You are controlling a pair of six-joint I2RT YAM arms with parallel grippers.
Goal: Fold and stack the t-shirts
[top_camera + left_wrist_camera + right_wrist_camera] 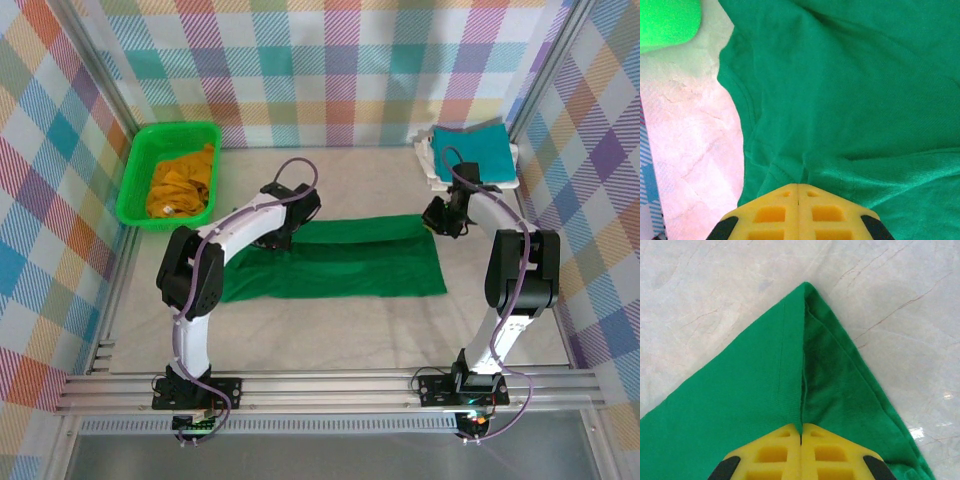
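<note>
A dark green t-shirt [340, 270] lies across the middle of the table, its far edge lifted and folded toward the front. My left gripper [283, 236] is shut on the shirt's far left part. In the left wrist view the yellow fingertips [798, 186] meet on a pinch of green cloth [850, 90]. My right gripper [435, 220] is shut on the far right corner. Its gripper [801, 430] in the right wrist view clamps a crease of the shirt [765, 385]. A teal t-shirt [475, 148] lies folded on a white one [432, 168] at the back right. A mustard yellow t-shirt [180, 185] sits crumpled in the basket.
The bright green plastic basket [135, 165] stands at the back left, its corner [665, 20] close to the left gripper. Checked walls close in the table on three sides. A metal rail runs along the near edge by the arm bases.
</note>
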